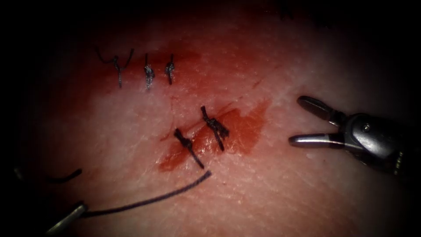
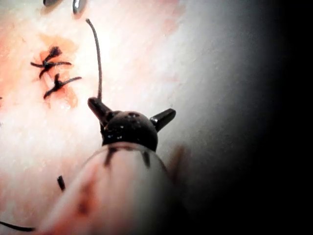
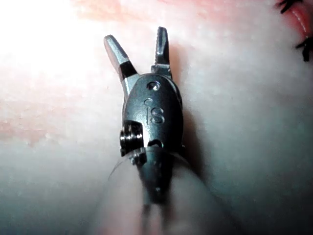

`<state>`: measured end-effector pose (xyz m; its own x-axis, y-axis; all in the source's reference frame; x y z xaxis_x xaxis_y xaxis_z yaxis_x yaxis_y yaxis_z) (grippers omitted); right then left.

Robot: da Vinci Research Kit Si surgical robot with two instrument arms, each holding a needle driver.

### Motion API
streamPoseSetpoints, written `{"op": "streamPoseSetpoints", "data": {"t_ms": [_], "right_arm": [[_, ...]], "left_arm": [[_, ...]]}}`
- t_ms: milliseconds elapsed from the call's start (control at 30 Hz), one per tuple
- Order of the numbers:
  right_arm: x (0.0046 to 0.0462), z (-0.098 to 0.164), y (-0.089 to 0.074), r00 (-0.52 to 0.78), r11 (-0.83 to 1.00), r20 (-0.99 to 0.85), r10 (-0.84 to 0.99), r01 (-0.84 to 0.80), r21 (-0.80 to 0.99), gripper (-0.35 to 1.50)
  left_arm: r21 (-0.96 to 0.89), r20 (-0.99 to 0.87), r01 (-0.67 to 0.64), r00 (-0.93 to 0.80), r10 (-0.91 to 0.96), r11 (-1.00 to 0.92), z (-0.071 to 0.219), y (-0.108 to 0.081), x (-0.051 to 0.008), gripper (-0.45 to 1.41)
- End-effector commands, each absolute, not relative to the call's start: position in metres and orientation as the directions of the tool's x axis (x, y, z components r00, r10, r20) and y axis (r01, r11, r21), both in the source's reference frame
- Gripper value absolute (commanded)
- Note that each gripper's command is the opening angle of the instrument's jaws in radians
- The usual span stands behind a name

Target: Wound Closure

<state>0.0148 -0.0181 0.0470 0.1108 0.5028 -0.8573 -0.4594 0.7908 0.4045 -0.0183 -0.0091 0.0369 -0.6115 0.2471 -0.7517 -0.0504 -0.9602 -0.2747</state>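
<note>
The tissue (image 1: 272, 193) carries two knotted stitches (image 1: 202, 136) over its cut, amid red fluid (image 1: 247, 129). My right tool (image 1: 296, 120) hovers to the right of the cut, jaws open and empty, as the right wrist view (image 3: 136, 35) confirms. One slim jaw of my left tool (image 1: 70, 216) shows at the lower left. The left wrist view shows this tool (image 2: 131, 106) with jaws spread apart. A loose dark thread (image 1: 149, 201) runs from beside that jaw to a frayed free end below the stitches; it meets one jaw (image 2: 98, 63). I see no needle in either tool.
Three more knotted stitches (image 1: 148, 70) sit in a row farther up the tissue. A short dark curved strand (image 1: 66, 177) lies at the left; whether it is needle or thread I cannot tell. The right tool's jaw tips (image 2: 77, 5) appear in the left wrist view.
</note>
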Motion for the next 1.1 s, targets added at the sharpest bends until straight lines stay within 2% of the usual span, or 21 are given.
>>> {"op": "streamPoseSetpoints", "data": {"t_ms": [33, 167, 433, 600, 833, 1000, 1100], "right_arm": [[0.0158, 0.048, -0.019, 0.107, 0.79, -0.856, 0.505, -0.457, 0.409, 1.03], [0.0164, 0.048, -0.019, 0.111, 0.792, -0.854, 0.508, -0.451, 0.412, 1.01], [0.0177, 0.048, -0.02, 0.122, 0.797, -0.849, 0.514, -0.434, 0.421, 1.01], [0.018, 0.048, -0.02, 0.117, 0.801, -0.846, 0.52, -0.411, 0.435, 1.0], [0.0181, 0.048, -0.021, 0.114, 0.8, -0.844, 0.524, -0.406, 0.442, 1.0], [0.0178, 0.048, -0.02, 0.12, 0.796, -0.839, 0.531, -0.408, 0.446, 0.98], [0.0176, 0.047, -0.019, 0.136, 0.793, -0.828, 0.543, -0.408, 0.453, 0.96]], "left_arm": [[-0.322, -0.754, -0.044, -0.592, 0.285, -0.946, 0.039, -0.01, -0.0201, 1.14], [-0.462, -0.69, -0.05, -0.606, 0.395, -0.885, 0.042, -0.011, -0.0222, 1.13], [-0.614, -0.599, -0.073, -0.606, 0.524, -0.786, 0.047, -0.01, -0.0224, 1.13], [-0.62, -0.526, -0.133, -0.66, 0.536, -0.773, 0.049, -0.008, -0.0207, 1.13], [-0.644, -0.458, -0.125, -0.727, 0.511, -0.755, 0.046, -0.011, -0.0183, 1.09], [-0.689, -0.432, -0.09, -0.745, 0.508, -0.719, 0.042, -0.013, -0.0176, 0.88], [-0.687, -0.469, -0.051, -0.731, 0.496, -0.725, 0.039, -0.012, -0.0178, 0.88]]}}
